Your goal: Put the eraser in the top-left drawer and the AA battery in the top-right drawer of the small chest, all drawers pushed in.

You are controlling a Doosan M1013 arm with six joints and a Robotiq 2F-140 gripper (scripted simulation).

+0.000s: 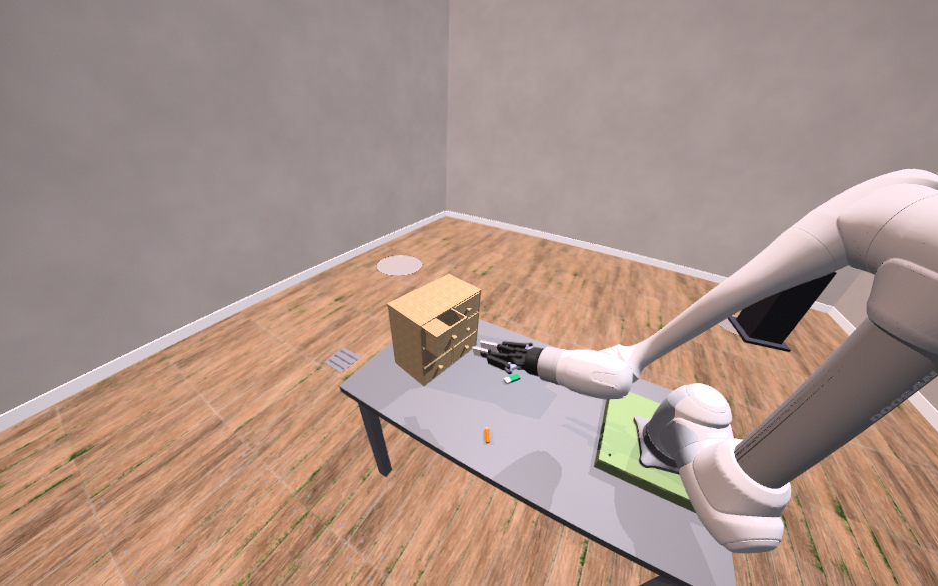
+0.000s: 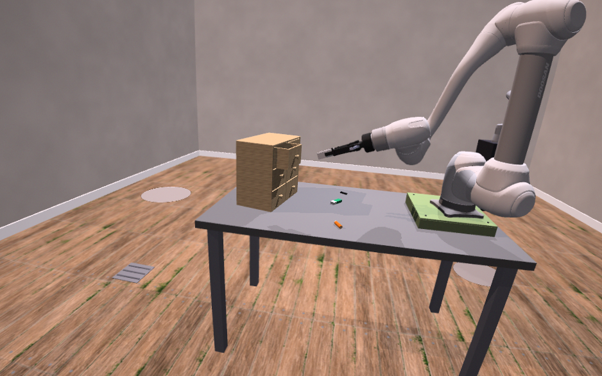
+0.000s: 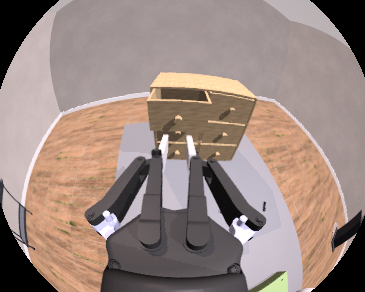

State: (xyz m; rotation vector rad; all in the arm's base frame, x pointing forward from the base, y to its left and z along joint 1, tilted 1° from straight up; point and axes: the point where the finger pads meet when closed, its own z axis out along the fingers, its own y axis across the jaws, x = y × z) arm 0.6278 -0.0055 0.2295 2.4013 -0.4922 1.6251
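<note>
Green-and-white eraser [image 1: 512,378] [image 2: 335,201] lies at 4 o'clock from the chest [image 1: 407,342] [image 2: 253,172] [image 3: 203,82], exterior view. The empty, slightly parted jaws should be widened well clear, then lowered squarely astride it.

The 1 white arm bends high and reaches out. Its black gripper [image 1: 481,347] [image 2: 320,154] [image 3: 177,143] tips a bit down, its 2 fingers partly open, holding nothing.
</note>
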